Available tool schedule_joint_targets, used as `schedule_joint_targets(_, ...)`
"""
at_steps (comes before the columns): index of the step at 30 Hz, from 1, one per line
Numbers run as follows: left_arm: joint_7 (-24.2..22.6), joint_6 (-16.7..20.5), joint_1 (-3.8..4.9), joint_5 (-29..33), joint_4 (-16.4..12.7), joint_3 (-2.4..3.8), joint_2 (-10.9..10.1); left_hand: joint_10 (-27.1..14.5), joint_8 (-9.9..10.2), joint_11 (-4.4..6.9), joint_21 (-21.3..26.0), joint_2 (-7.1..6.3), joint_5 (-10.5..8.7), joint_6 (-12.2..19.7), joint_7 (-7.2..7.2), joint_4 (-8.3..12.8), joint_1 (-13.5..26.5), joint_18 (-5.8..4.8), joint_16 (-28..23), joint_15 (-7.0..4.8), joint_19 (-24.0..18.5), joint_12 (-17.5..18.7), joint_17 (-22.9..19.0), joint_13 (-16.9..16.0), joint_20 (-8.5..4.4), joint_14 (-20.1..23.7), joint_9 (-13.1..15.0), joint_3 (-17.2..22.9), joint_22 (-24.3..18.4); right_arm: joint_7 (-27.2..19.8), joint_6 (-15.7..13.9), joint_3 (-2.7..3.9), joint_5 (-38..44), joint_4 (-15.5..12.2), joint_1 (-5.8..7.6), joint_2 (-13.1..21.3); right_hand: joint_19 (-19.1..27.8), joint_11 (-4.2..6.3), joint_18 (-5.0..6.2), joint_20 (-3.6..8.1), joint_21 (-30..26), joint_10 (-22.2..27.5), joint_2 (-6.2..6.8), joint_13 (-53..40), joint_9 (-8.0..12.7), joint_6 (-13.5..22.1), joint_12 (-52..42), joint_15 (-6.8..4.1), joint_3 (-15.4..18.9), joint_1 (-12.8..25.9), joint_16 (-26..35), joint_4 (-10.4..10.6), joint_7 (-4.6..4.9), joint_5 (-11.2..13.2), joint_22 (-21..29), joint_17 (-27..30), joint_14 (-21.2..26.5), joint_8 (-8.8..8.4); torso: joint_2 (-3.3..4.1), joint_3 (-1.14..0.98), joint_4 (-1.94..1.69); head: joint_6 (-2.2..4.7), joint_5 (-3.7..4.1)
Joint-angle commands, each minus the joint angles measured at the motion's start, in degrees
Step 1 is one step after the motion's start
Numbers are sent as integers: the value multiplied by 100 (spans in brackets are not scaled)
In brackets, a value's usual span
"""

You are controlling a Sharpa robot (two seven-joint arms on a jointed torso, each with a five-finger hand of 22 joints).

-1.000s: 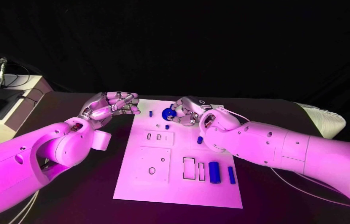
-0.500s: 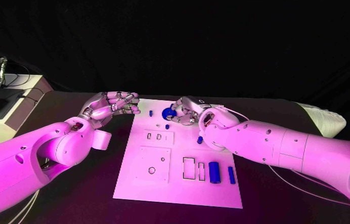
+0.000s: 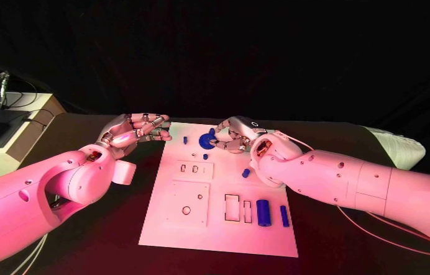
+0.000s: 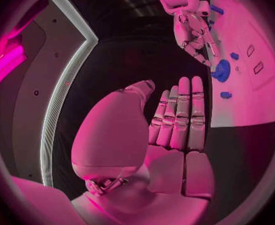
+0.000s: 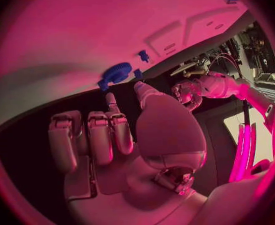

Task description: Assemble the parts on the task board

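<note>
While on task board, blue gear touches right hand fingers

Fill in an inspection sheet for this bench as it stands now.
Surface: black table, task board lying flat in its middle.
Job's things: blue gear at the board's far end; blue cylinder and blue bar lying near its right edge.
Clutter: nothing seen.
Hands: left hand nearly straight-fingered, holding nothing, at the board's left edge; right hand with fingers at the gear, grip unclear.
Cables: thin cable under the right arm.
Surroundings: pale cabinet far left.
</note>
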State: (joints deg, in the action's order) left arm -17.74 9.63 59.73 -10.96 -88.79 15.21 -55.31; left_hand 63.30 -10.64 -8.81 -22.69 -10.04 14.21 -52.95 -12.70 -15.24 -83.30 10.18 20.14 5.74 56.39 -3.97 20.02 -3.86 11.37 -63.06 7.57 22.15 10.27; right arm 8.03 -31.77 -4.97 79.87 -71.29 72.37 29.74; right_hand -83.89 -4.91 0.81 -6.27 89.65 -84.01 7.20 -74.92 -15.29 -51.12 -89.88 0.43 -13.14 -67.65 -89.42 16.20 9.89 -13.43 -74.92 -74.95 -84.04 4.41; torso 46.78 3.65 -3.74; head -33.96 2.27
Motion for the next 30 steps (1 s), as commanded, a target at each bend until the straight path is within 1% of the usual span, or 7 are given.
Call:
schedule_joint_targets(1,-40,-77,-1,-7,10,3,4,-6,38,-32,-41,-20,-13,-16,-13,3,46,11,40,-9,-47,34,24,1,-4,53,-7,54,14,-281,-400,33,-118,-165,63,126,-596,-15,-73,-36,8,-599,69,-1508,9,-48,-12,36,-32,-45,-32,1,-4,-2,-1481,-1358,-564,15,-6,-6,1,8,8)
schedule_joint_targets(5,-42,-75,-7,-4,30,3,-2,-6,38,-32,-41,-20,-13,-16,-13,3,46,11,40,-9,-47,34,24,1,-4,53,-7,54,14,-586,-466,73,-718,-383,143,345,-585,-15,-67,-36,-12,-599,89,-1508,13,-58,-12,35,-45,-84,-28,-3,-3,2,-1461,-1331,-558,15,-13,-6,7,17,9)
schedule_joint_targets(10,-46,-71,-17,7,59,3,-11,-6,38,-32,-41,-20,-13,-16,-13,3,46,11,40,-9,-47,34,24,1,-4,53,-7,54,14,-1022,-486,114,-1875,-691,252,714,-558,-29,-53,-41,-59,-599,72,-1508,25,-104,-12,45,-145,-219,-19,-18,17,-31,-1416,-1288,-548,23,-38,-31,46,22,3)
schedule_joint_targets(15,-48,-72,-43,21,84,2,-20,-6,38,-32,-41,-20,-13,-16,-13,3,46,11,40,-9,-47,34,24,1,-4,53,-7,54,14,-1171,-252,130,-2394,-965,353,1209,-536,-24,-42,-46,-98,-599,110,-1508,32,-227,-12,44,-345,-524,-11,-167,8,-47,-1379,-1250,-539,68,-82,-58,93,5,10)
schedule_joint_targets(20,-59,-82,-96,33,85,2,-26,-6,39,-32,-46,-20,-13,-18,-11,7,47,12,44,-9,-51,33,34,1,-3,57,-7,60,16,-1169,177,127,-2366,-1195,382,1674,-536,-1,-42,-26,-99,-599,313,-1508,44,-355,-12,24,-668,-1078,-8,-584,-11,-218,-1381,-1238,-536,145,-121,-84,139,-20,26)
schedule_joint_targets(27,-75,-111,-214,29,59,2,-33,108,25,-2,-74,-24,-14,-58,12,31,48,16,67,-24,-68,-10,81,-22,-5,74,2,98,30,-1084,507,86,-1713,-1599,276,2234,-491,27,-18,-12,-180,-591,425,-1501,39,-490,-4,3,-774,-1157,7,-682,-44,-141,-1307,-1172,-521,228,-193,-131,195,-88,40)
schedule_joint_targets(30,-87,-121,-275,27,60,2,-30,165,23,9,-85,-28,-14,-69,19,36,54,17,76,-31,-76,-24,99,-31,-7,82,5,115,35,-1072,492,74,-1349,-1759,200,2381,-414,93,22,45,-324,-20,503,-894,47,-581,729,-59,-911,-1147,28,-689,-102,-113,-1180,-1094,-503,294,-227,-155,230,-105,6)
